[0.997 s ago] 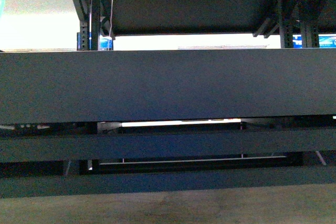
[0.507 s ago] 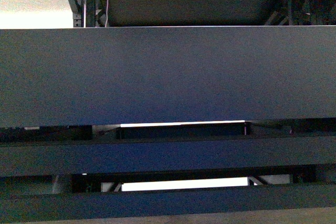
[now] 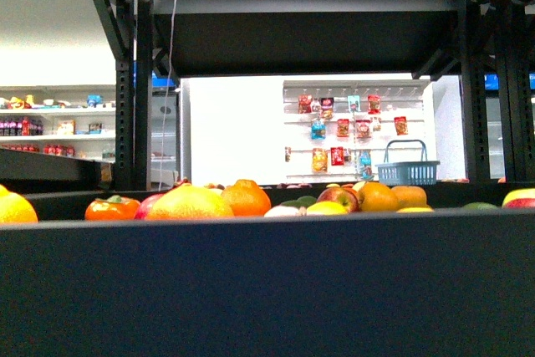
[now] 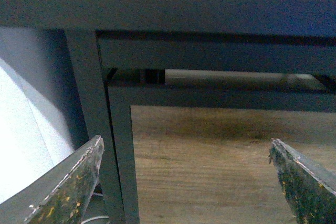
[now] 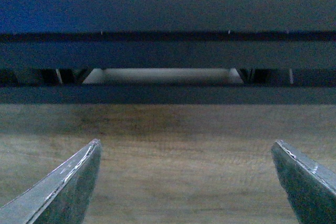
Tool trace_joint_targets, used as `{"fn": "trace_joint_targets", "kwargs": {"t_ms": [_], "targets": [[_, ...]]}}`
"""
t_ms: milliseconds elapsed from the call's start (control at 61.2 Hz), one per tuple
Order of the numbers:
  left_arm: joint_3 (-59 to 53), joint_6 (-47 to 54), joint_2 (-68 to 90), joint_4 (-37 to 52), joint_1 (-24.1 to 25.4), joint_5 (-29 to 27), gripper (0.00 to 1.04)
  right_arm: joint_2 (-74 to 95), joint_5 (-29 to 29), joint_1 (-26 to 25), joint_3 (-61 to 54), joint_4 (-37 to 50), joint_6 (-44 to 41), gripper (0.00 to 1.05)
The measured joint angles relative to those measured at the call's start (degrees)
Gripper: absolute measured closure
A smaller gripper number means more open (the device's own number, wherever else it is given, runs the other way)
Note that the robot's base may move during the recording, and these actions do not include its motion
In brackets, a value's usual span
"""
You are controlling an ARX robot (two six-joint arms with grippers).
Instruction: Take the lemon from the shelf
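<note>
left gripper (image 4: 186, 182) — jaws spread wide. its two fingers (image 4: 68, 187) enter the left wrist view as tips only, one at each side of the frame, well apart. their surfaces are dark, scuffed and flecked with yellow and pale chips, and each tip tapers to a wedge.

right gripper (image 5: 186, 182) — jaws spread about as wide. its fingers (image 5: 65, 187) likewise show as two wedge tips well apart, dark and smoother, with a thin bright line along the upper edge of each.

arms and wrists: out of frame in all three views, the front view included.
</note>
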Motion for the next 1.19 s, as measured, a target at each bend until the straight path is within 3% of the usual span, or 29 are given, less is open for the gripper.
{"fn": "trace_joint_targets", "kwargs": {"t_ms": [1194], "targets": [[0.0,0.04,-0.02,0.02,0.0,-0.04,0.08,0.0,0.0,0.0,0.0,-0.02,-0.04,0.07]]}}
